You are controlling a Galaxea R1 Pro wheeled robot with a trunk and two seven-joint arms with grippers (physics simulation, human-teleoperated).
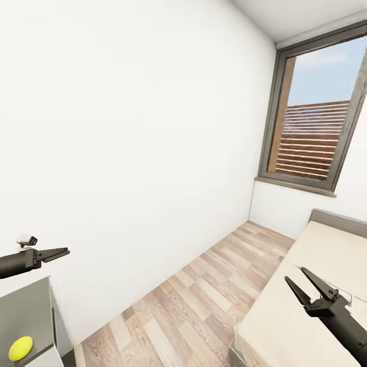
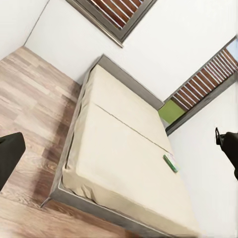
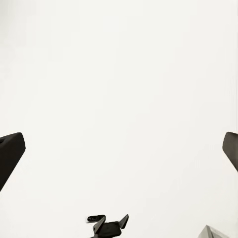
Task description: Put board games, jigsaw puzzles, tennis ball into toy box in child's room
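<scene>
The yellow-green tennis ball [image 1: 20, 348] lies on the dark grey corner of the table [image 1: 28, 311] at the lower left. My left gripper [image 1: 65, 252] hovers open above that corner with nothing in it. Its fingers [image 2: 9, 156] frame the cream bed [image 2: 124, 148]. One flat board game [image 2: 170, 162] with green edges lies on the mattress near the wall-side edge. Over the bed [image 1: 321, 255] at the lower right, my right gripper [image 1: 294, 274] stands open and empty. The toy box and the jigsaw puzzles are out of view.
A white wall fills the left of the head view. A strip of wood plank floor [image 1: 204, 295] runs between that wall and the bed. A grey-framed window [image 1: 318, 117] stands behind the bed.
</scene>
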